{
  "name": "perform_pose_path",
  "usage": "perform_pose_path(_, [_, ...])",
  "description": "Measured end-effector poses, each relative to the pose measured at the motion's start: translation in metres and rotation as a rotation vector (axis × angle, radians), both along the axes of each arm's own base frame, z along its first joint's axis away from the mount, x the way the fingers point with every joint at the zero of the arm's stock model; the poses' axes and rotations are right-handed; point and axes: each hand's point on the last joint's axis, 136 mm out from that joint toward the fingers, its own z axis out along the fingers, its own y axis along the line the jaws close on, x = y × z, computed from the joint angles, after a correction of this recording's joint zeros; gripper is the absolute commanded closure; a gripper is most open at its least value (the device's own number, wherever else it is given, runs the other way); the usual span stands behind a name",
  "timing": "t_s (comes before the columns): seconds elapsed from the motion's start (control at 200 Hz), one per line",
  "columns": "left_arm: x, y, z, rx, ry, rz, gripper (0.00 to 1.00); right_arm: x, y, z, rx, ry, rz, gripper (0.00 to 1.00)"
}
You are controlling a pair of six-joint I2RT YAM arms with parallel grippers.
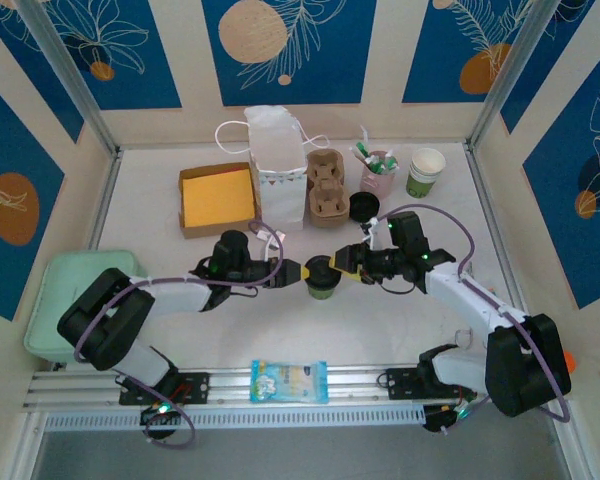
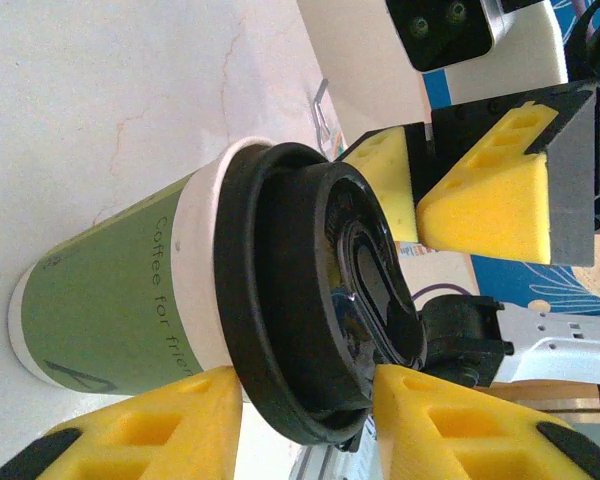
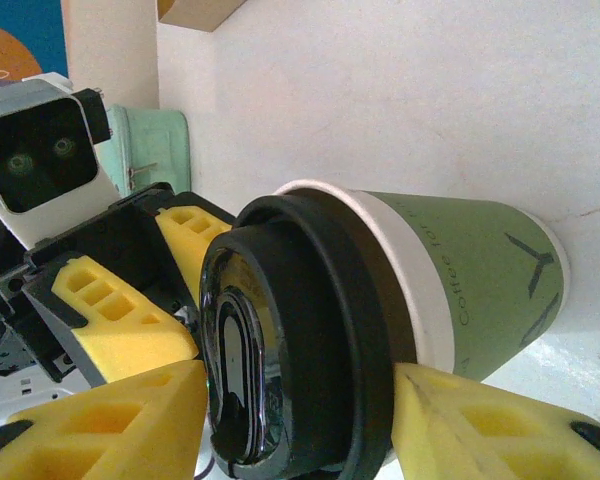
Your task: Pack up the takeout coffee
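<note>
One takeout coffee (image 1: 321, 279) mid-table, left gripper (image 1: 297, 272) clamped round its lidded top, right gripper (image 1: 343, 262) straddling it (grip or gap unclear), green band barely visible overhead.

Bag (image 1: 279, 165), carrier (image 1: 326, 188) block the far side — near table (image 1: 380, 330) open.

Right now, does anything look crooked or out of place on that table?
Yes. The black lid on the green coffee cup in the middle looks crooked: white rim peeks out along one side, so it seems not fully pressed on.
</note>
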Motion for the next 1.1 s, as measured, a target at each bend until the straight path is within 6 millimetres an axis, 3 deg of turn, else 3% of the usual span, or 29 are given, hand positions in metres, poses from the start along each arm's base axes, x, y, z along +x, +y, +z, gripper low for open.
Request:
perform_pose_path(0.18, [0.0,0.0,-0.002,0.007,-0.004,0.0,0.6,0.003,0.0,-0.002,-0.027,-0.017,-0.005,0.46])
perform_pose_path(0.35, [0.0,0.001,-0.003,0.017,-0.011,0.0,0.6,-0.006,-0.007,-0.027,-0.12,0.055,-0.021,0.43])
perform_pose_path(0.53, [0.0,0.002,-0.007,0.031,-0.003,0.001,0.6,-0.014,-0.007,-0.033,-0.161,0.075,-0.01,0.43])
perform_pose_path(0.775, [-0.001,0.003,-0.006,0.039,-0.016,-0.001,0.6,-0.017,-0.006,-0.021,-0.171,0.044,-0.005,0.43])
perform_pose_path(0.896, [-0.001,0.006,-0.004,0.06,-0.031,0.004,0.54,-0.017,-0.01,-0.016,-0.193,0.023,-0.017,0.4])
perform_pose_path(1.096, [0.013,0.015,0.024,0.119,-0.149,0.052,0.52,-0.019,-0.02,-0.012,-0.264,-0.05,-0.025,0.4])
